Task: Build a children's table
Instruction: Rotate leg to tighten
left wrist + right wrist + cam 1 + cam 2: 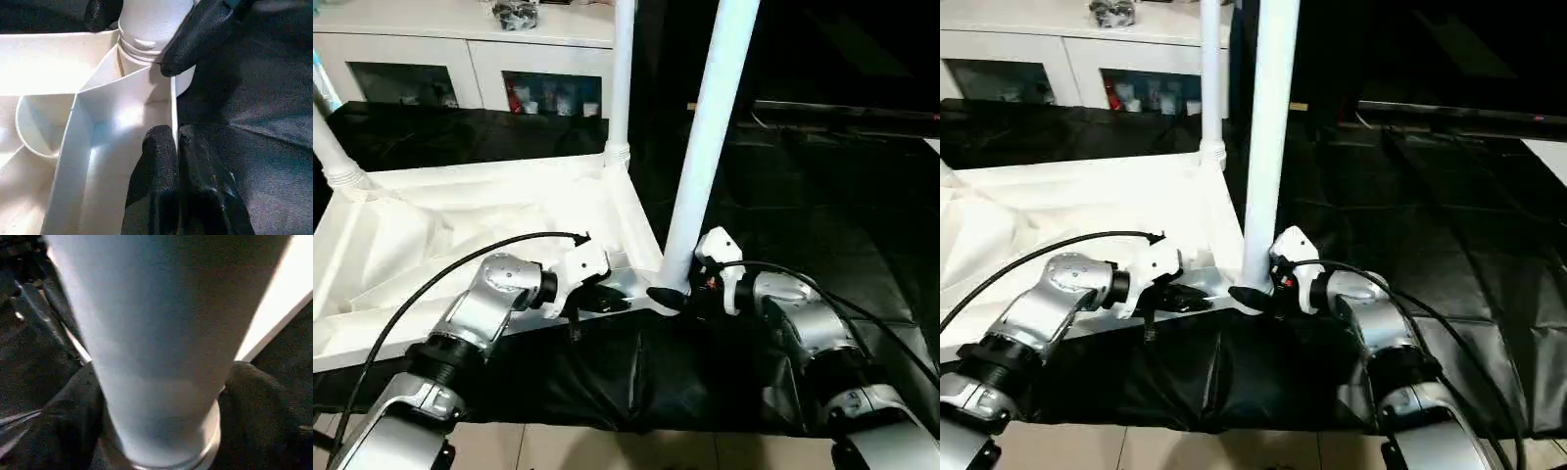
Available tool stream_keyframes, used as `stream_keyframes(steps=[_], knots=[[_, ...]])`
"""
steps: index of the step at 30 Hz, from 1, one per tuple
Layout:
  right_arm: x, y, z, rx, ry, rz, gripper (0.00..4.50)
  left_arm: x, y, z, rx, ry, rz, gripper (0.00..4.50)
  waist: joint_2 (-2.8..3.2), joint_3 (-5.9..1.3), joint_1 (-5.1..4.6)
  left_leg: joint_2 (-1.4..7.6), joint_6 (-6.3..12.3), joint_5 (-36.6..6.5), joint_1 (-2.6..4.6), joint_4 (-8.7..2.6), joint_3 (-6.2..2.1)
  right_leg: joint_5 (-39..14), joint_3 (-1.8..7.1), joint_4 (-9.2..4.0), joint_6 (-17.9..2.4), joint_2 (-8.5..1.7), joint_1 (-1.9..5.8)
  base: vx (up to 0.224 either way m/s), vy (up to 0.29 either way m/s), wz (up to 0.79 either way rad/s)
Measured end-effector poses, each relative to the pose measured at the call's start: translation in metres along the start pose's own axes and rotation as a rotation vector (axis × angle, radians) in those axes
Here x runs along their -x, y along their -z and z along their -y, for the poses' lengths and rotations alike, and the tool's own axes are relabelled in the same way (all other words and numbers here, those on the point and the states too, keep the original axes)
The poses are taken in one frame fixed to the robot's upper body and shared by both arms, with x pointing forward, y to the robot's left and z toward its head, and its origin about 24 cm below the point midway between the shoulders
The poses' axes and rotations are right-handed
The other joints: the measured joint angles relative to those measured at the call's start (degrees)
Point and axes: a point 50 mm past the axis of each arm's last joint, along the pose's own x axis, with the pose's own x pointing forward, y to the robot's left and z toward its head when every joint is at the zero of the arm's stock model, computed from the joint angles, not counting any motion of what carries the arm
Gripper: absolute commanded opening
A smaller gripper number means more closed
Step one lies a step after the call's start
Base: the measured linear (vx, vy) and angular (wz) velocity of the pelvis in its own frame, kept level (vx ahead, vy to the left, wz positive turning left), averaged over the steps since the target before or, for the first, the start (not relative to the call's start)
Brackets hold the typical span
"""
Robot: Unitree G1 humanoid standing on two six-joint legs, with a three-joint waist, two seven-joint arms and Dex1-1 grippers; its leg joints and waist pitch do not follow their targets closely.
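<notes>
The white tabletop (460, 220) lies underside up on the black-draped work table. Three white legs stand in its corner sockets: far left (333, 147), far right (622, 78) and near right (710, 127). My left gripper (176, 147) is shut on the tabletop's thin front rim wall, just beside the near right socket. My right gripper (677, 292) hugs the base of the near right leg (156, 357). One of its fingers (68, 431) lies against each side, just above the collar (146, 41).
A white glass-door cabinet (470, 69) stands behind the work table. Black cloth (803, 196) stretches to the right of the tabletop. The table's front edge and pale floor tiles (607, 450) lie just below my forearms. Black cables loop over both wrists.
</notes>
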Motion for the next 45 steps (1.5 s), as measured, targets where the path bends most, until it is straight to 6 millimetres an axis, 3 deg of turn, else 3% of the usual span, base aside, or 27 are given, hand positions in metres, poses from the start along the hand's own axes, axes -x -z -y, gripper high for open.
stream_keyframes(steps=[12,21,25,26,29,35,40,44,45], knots=[[-0.007,0.001,-0.003,-0.040,0.029,0.027,2.72,-0.003,0.000,-0.001,0.041,-0.060,0.011,0.00,-0.01,-0.02,-0.43,-0.02,0.00,0.00,0.01,0.11,0.00,-0.01,0.02,0.05,0.02,-0.03,0.02,0.000,0.000,0.00],[-0.037,-0.002,0.004,-0.238,0.552,0.104,2.68,-0.038,-0.018,-0.010,0.144,-0.304,0.023,0.00,0.08,-0.06,-1.08,-0.05,0.00,0.01,-0.02,0.40,-0.01,-0.03,-0.03,-0.07,0.06,-0.07,0.00,0.000,0.000,0.00],[-0.040,-0.005,0.004,-0.241,0.625,0.112,2.68,-0.045,-0.022,-0.011,0.151,-0.326,0.030,0.00,0.18,-0.12,-1.03,-0.04,0.00,0.00,-0.11,0.38,-0.04,-0.03,-0.09,-0.14,0.07,-0.07,-0.02,0.000,0.000,0.00],[-0.040,-0.004,0.004,-0.231,0.623,0.118,2.68,-0.045,-0.022,-0.010,0.148,-0.322,0.032,0.00,0.25,-0.16,-1.02,-0.04,0.01,0.00,-0.16,0.37,-0.04,-0.03,-0.08,-0.13,0.07,-0.07,-0.03,0.000,0.000,0.00],[-0.036,-0.003,0.004,-0.223,0.574,0.132,3.40,-0.042,-0.021,-0.010,0.139,-0.300,0.033,0.00,0.29,-0.18,-0.99,-0.04,0.02,-0.01,-0.17,0.22,-0.04,-0.03,-0.10,-0.13,0.07,-0.07,-0.06,0.000,0.000,0.00],[-0.022,-0.002,0.005,-0.192,0.378,0.142,3.87,-0.028,-0.013,-0.008,0.078,-0.244,0.033,0.00,0.32,-0.16,-1.03,0.02,0.01,-0.01,-0.11,0.01,-0.05,-0.03,-0.15,-0.04,0.06,0.00,-0.15,0.000,0.000,0.00],[-0.013,-0.009,0.004,-0.127,0.215,0.134,3.96,-0.020,-0.010,-0.001,0.020,-0.151,0.038,0.00,0.32,-0.15,-0.60,0.01,0.01,0.00,-0.05,0.10,-0.04,-0.03,-0.10,-0.05,0.06,-0.07,-0.08,0.000,0.000,0.00],[0.007,-0.008,0.006,-0.046,0.044,0.057,3.96,-0.011,-0.005,0.004,0.006,-0.072,0.034,0.00,0.26,-0.14,-0.33,0.00,0.02,0.00,-0.28,0.20,-0.04,-0.03,-0.08,-0.09,0.06,-0.10,-0.06,0.000,0.000,0.00],[0.008,-0.008,0.005,-0.039,0.012,0.047,3.79,-0.010,-0.004,0.004,0.002,-0.062,0.034,0.00,0.23,-0.13,-0.29,0.00,0.02,0.00,-0.29,0.20,-0.04,-0.03,-0.08,-0.08,0.06,-0.09,-0.07,0.000,0.000,0.00]])
